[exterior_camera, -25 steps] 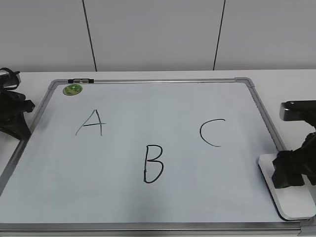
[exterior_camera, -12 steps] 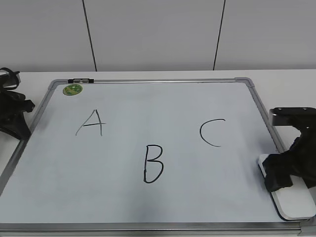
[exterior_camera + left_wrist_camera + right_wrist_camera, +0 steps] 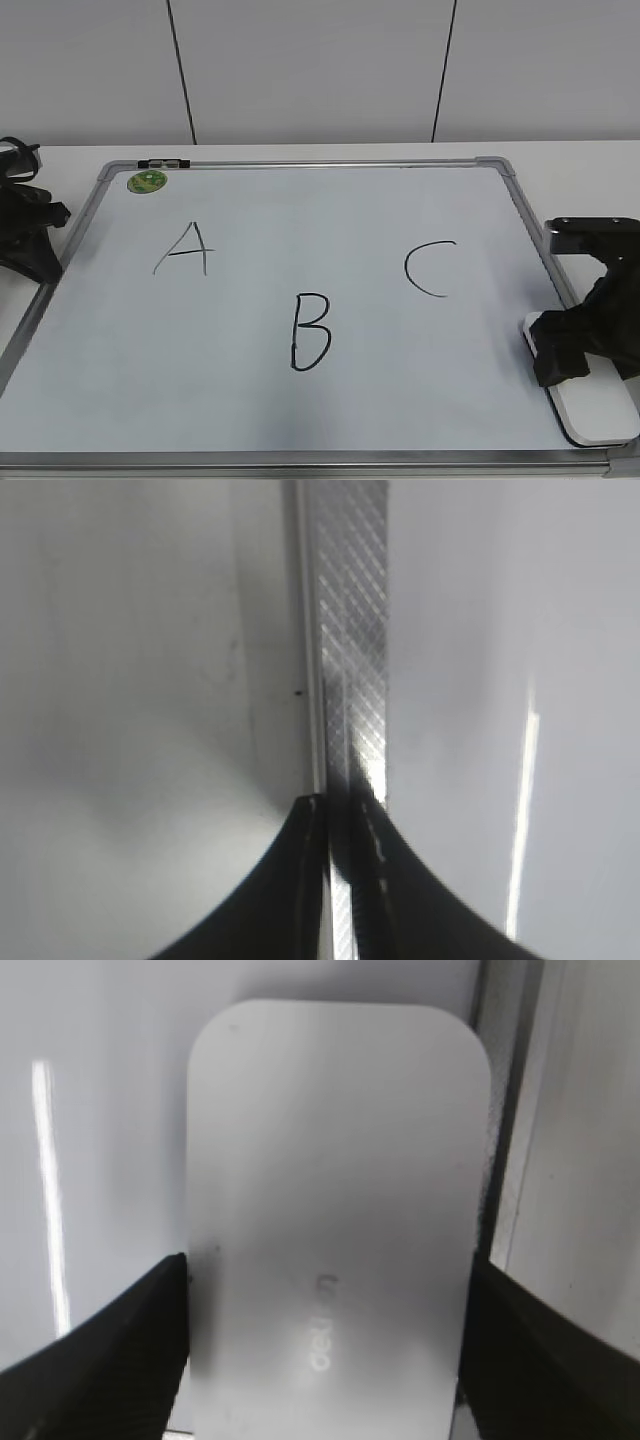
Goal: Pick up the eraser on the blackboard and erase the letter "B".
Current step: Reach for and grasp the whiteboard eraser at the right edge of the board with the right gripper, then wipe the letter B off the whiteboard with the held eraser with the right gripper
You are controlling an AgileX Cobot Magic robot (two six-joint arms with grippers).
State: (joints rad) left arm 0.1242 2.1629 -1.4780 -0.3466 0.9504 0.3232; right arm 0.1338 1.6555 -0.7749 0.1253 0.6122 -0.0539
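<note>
The white eraser [image 3: 597,412] lies at the blackboard's [image 3: 300,165] front right corner; the right wrist view shows its top with small grey lettering [image 3: 330,1160]. My right gripper [image 3: 578,356] is down over it, one finger pressed against each long side [image 3: 328,1360]. The eraser still rests on the board. The black letter "B" [image 3: 310,332] is in the board's lower middle, well left of the eraser. My left gripper [image 3: 30,250] is shut and empty at the board's left edge, over the grey metal frame [image 3: 350,630].
A black "A" [image 3: 185,250] is at the board's left and a black "C" [image 3: 430,268] at its right. A small green round magnet [image 3: 147,181] sits at the far left corner, beside a small black-and-silver piece [image 3: 163,162] on the top frame. A white wall stands behind.
My right gripper has moved down and slightly left onto the eraser, and its fingers now sit against the eraser's sides. The left arm has not moved.
</note>
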